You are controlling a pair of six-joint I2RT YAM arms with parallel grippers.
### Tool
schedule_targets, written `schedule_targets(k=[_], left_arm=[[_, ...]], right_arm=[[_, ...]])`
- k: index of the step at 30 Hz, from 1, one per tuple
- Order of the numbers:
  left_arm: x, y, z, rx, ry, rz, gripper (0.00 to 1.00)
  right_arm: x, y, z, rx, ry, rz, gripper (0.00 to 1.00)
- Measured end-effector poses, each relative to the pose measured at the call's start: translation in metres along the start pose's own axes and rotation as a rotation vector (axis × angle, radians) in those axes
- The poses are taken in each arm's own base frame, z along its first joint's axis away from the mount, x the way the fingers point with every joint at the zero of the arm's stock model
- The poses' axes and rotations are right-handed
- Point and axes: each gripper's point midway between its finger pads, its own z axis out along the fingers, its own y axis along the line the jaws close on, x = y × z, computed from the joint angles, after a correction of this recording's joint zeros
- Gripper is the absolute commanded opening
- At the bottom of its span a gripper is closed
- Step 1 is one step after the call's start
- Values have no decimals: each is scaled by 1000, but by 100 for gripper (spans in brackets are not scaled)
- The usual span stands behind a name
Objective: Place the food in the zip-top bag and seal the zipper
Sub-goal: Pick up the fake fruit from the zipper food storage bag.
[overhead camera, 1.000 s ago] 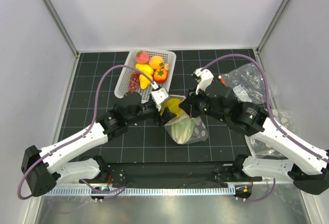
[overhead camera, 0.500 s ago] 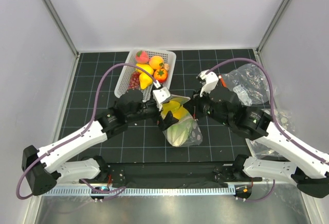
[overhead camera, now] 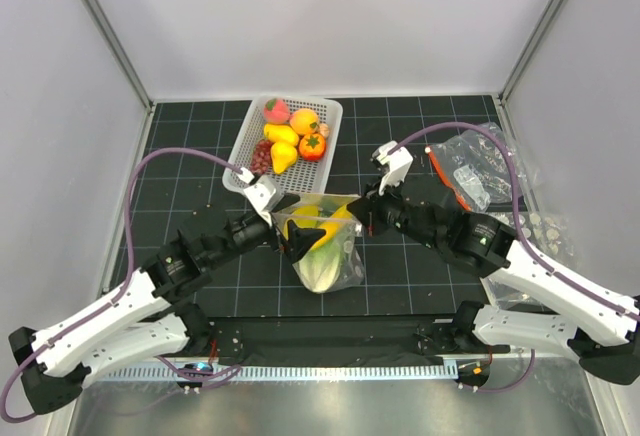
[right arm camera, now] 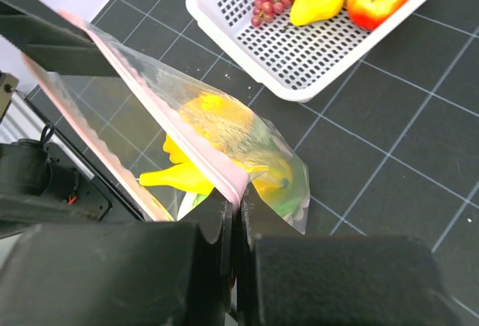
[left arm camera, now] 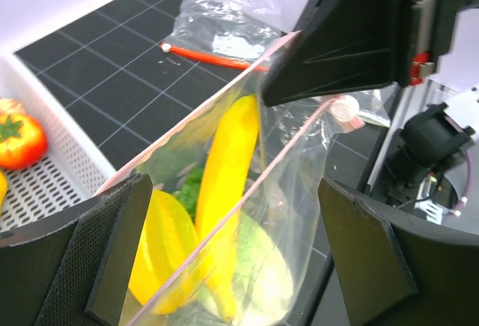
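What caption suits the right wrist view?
Shut right claw pinches the zipper of the bag; banana inside, fruit basket beyond.

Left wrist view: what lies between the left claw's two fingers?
The zip-top bag, holding a yellow banana and green cabbage, fills the gap between the open fingers, seen in the left wrist view.

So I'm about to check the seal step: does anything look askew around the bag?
Yes: inside the zip-top bag, the banana stands on end, its tip close under the zipper. That could hinder sealing. The right gripper pinches one end of the mouth only; the left gripper is open.
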Motion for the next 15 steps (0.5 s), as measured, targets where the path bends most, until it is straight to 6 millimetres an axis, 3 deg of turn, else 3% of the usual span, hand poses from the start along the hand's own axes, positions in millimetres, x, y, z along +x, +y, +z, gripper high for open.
schedule_targets(k=[5, 10, 15], left_arm=[[6, 5, -3, -37, -15, -20, 100], [3, -8, -5, 49, -75, -17, 100], [-1, -18, 10, 127, -95, -42, 100]], right_arm=[[9, 3, 6, -26, 7, -11, 1], [12, 1, 8, -21, 9, -15, 1], [19, -3, 14, -3, 35, -20, 1]])
